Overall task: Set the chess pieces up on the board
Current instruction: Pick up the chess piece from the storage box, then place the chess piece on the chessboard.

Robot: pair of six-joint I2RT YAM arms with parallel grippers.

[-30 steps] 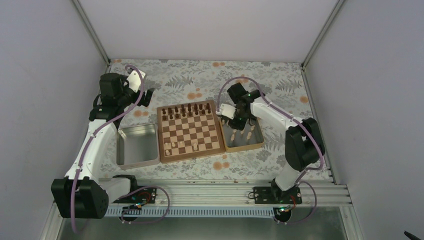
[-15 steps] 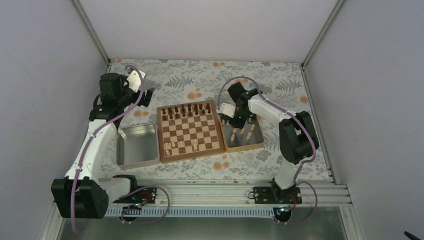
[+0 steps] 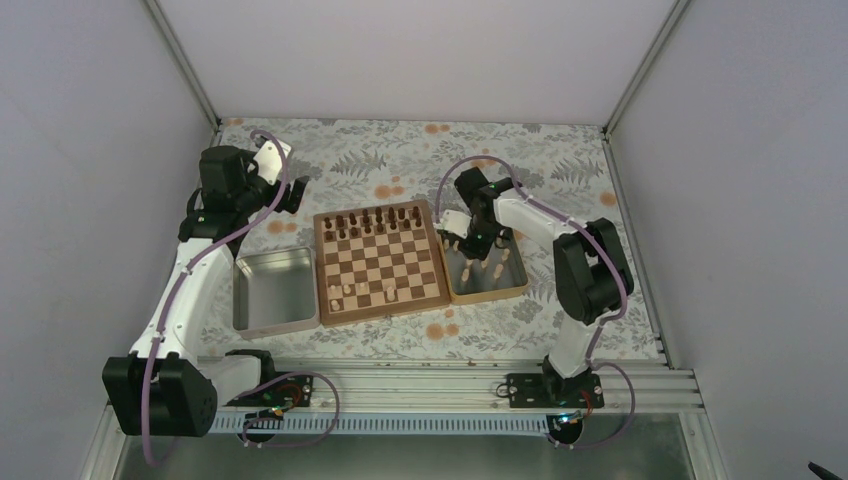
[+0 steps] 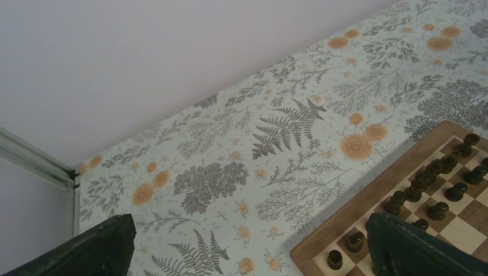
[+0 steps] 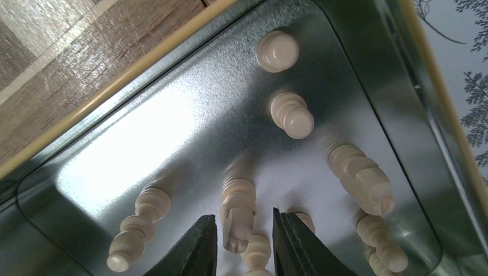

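The board (image 3: 385,311) lies at the table's middle, with dark pieces (image 3: 375,220) on its far rows and a few pale chess pieces (image 3: 346,291) near its front. Several more pale pieces (image 3: 489,265) stand in the wooden-rimmed tray (image 3: 492,294) to its right. My right gripper (image 3: 470,243) is down in that tray. In the right wrist view it (image 5: 243,218) is open, with a notched pale piece (image 5: 237,214) standing between its fingers. My left gripper (image 3: 293,195) hovers beyond the board's far left corner, open wide and empty (image 4: 248,241).
A shiny metal tray (image 3: 272,290) stands against the board's left side. The board's border (image 5: 86,63) runs along the right tray's rim. Dark pieces (image 4: 429,178) crowd the board corner by my left gripper. Walls enclose the flowered table.
My right arm has drawn in to the left and its gripper has settled lower over the tray's pieces. The left arm has not moved.
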